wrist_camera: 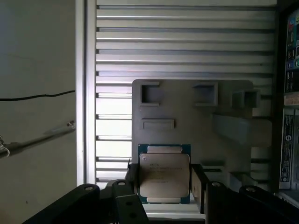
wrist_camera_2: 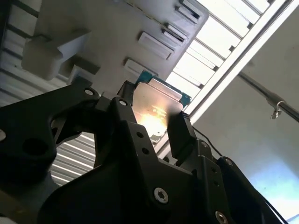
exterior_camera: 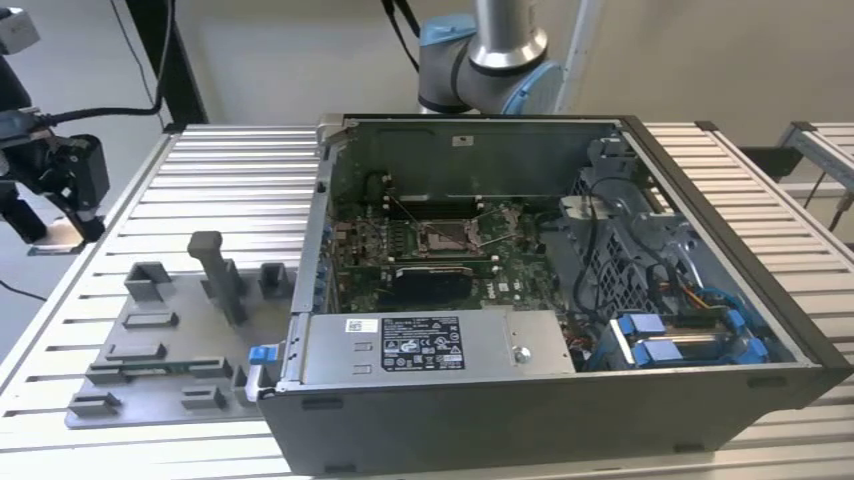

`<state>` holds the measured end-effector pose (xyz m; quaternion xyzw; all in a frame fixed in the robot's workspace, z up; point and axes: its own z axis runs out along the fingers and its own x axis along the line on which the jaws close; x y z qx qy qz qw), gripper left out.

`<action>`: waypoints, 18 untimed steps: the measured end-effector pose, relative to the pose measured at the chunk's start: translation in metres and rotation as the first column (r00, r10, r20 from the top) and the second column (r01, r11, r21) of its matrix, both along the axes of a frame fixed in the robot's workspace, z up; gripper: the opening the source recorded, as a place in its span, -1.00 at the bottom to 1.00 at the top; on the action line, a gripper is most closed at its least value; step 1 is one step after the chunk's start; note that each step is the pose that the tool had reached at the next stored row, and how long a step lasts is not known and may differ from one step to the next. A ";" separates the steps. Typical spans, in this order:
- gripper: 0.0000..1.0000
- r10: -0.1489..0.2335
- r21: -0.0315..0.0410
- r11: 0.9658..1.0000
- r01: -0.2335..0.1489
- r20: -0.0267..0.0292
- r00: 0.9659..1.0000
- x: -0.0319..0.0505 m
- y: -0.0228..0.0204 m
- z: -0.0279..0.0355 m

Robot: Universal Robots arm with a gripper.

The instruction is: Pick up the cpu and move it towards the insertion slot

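Cpu (wrist_camera: 164,172) gripped by two opposite edges in clenched pincer (wrist_camera: 164,184), held clear of grey fixture plate (wrist_camera: 196,121)

the exterior view was softly and evenly lit. the slatted table (exterior_camera: 227,170) showed pale and bright, while the inside of the computer case (exterior_camera: 561,410) lay in shade beneath its own walls. in the second wrist view the light came from behind. the table's slats burned out to white, the gripper (wrist_camera_2: 154,116) stood as a near-black mass against them, and a warm orange-white glare sat on the metal top of the cpu (wrist_camera_2: 156,100). in the first wrist view the slats near the table's edge glared white, the grey fixture plate (wrist_camera: 187,116) looked flat and dull, and the gripper sat in deep shadow.
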<state>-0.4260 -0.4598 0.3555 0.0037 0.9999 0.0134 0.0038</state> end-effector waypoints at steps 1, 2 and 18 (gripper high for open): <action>-1.00 0.000 0.000 1.000 0.000 0.000 1.000 0.0000 0.0000 0.0027; -1.00 0.000 0.000 1.000 0.000 0.000 1.000 0.0000 0.0000 0.0052; -1.00 0.000 -0.001 1.000 0.000 0.000 1.000 0.0000 0.0000 0.0449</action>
